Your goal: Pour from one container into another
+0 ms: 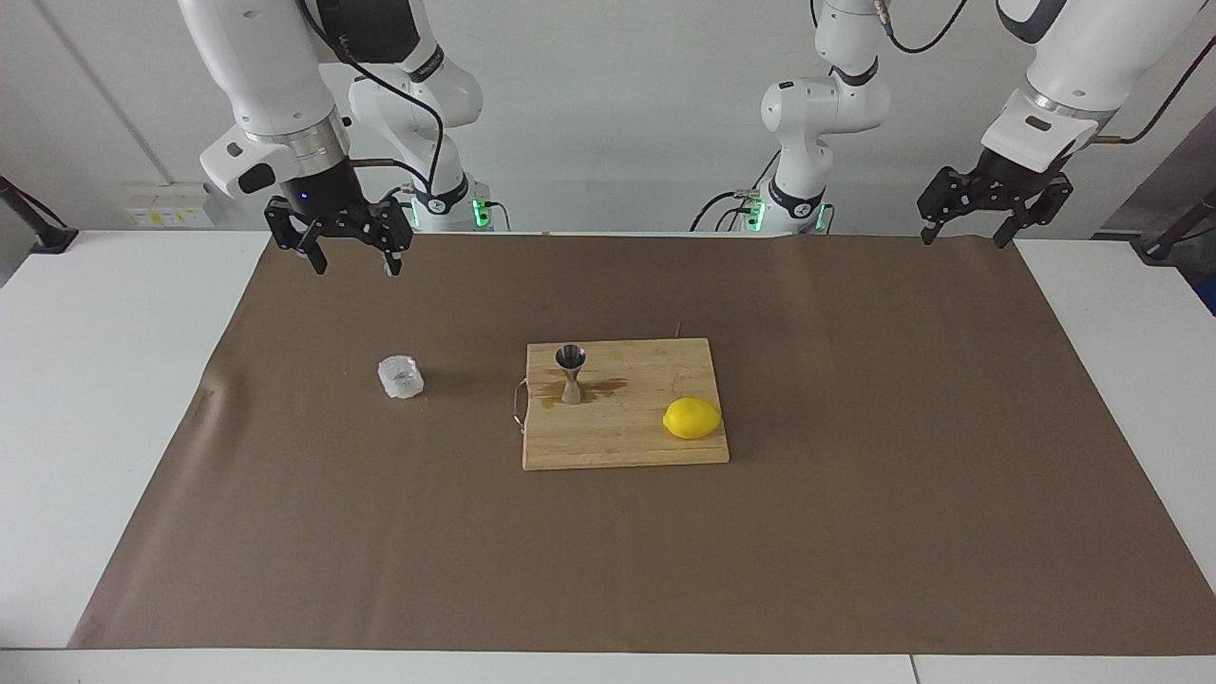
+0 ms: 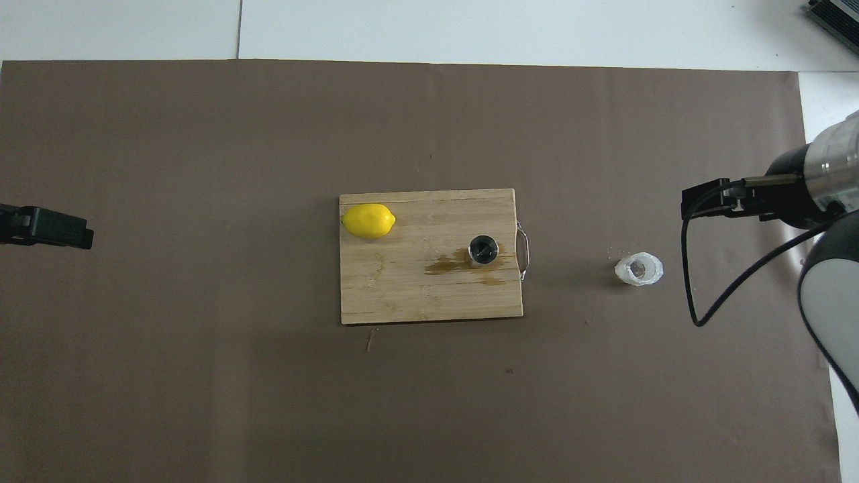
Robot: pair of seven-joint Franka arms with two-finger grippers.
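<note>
Glass tumbler point(image 1: 401, 377), squat, clear and textured, stands upright on the brown paper sheet point(image 1: 855, 532) at centre-left of the facing view, apart from the wooden cutting board point(image 1: 627, 442); in the overhead view it appears at centre-right point(image 2: 639, 269). Steel jigger point(image 1: 571, 372), hourglass-shaped, stands upright on the board near the edge that carries the wire handle point(image 1: 518, 408), at the middle of the facing view; the overhead view looks straight into its upper cone point(image 2: 483, 249). A dark wet stain point(image 2: 448, 265) spreads on the wood around and beside the jigger's foot. A yellow lemon point(image 1: 692, 418) lies at the board's corner, lower right of the jigger in the facing view. The right tool point(image 1: 351, 258) hangs in the air at upper left of the facing view, over the paper's edge, its fingers spread wide and holding nothing. The left tool point(image 1: 967, 230) hangs at upper right, likewise wide and empty. White tabletop point(image 1: 104, 380) borders the paper. No legible brand, label or writing can be made out on any item.
</note>
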